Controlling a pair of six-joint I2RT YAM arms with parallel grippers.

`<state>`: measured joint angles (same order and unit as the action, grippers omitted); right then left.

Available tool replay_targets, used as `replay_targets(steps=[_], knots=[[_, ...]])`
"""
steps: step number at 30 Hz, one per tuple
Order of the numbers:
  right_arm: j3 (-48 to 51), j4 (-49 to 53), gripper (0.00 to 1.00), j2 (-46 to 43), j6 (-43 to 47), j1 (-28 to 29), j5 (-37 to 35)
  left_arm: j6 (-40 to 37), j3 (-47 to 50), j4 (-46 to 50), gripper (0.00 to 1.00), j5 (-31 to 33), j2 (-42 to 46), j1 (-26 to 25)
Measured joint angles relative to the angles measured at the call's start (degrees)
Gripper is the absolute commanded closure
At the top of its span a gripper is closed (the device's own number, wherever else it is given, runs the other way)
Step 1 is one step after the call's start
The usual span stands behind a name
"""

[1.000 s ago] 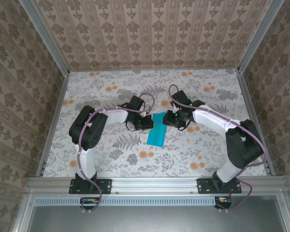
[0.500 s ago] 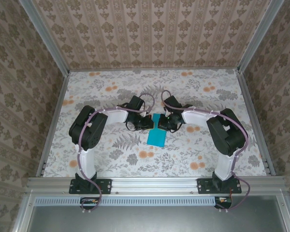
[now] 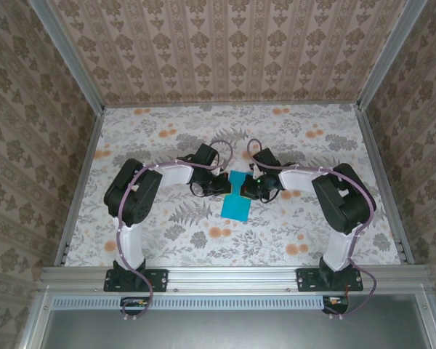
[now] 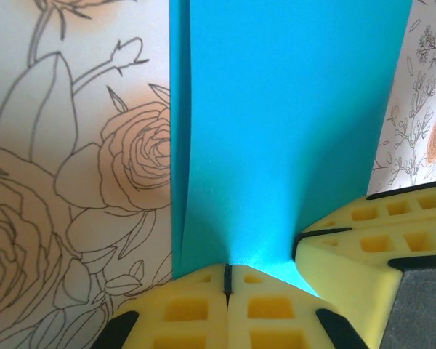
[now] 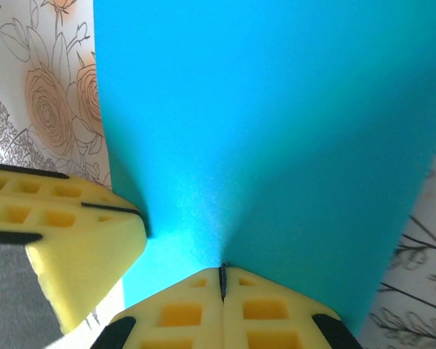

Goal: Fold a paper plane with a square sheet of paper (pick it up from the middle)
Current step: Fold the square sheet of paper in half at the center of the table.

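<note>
The square sheet of paper (image 3: 237, 206) lies mid-table as a teal-blue folded strip, pinched narrow near its middle. My left gripper (image 3: 225, 186) is shut on that part from the left, and my right gripper (image 3: 248, 187) from the right. In the left wrist view the yellow pads of the left gripper (image 4: 227, 280) meet on a pucker of the paper (image 4: 291, 109), with the right fingers (image 4: 370, 240) close beside. In the right wrist view the right gripper (image 5: 222, 282) pinches the paper (image 5: 261, 131) the same way, the left fingers (image 5: 65, 240) alongside.
The floral tablecloth (image 3: 167, 138) covers the table, fenced by metal rails (image 3: 80, 182) on the left and right and patterned walls behind. Both arms reach inward, elbows out to the sides.
The right gripper has come down and slightly left onto the paper near its middle and closed there. The paper's middle now looks narrower. The left arm has held still.
</note>
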<state>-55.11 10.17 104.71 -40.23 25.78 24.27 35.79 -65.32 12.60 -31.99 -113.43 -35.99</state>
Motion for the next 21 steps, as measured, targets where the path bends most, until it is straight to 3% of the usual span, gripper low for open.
replay_targets(steps=[14,21], knots=[[6.1,1.8,1.00,-8.9,3.5,-4.4,0.1,0.6,1.2,-1.7,1.00,0.0,0.4,0.0],[-0.2,-2.4,1.00,-3.0,2.7,-1.7,2.5,0.6,1.0,-1.5,1.00,0.0,0.4,0.0]])
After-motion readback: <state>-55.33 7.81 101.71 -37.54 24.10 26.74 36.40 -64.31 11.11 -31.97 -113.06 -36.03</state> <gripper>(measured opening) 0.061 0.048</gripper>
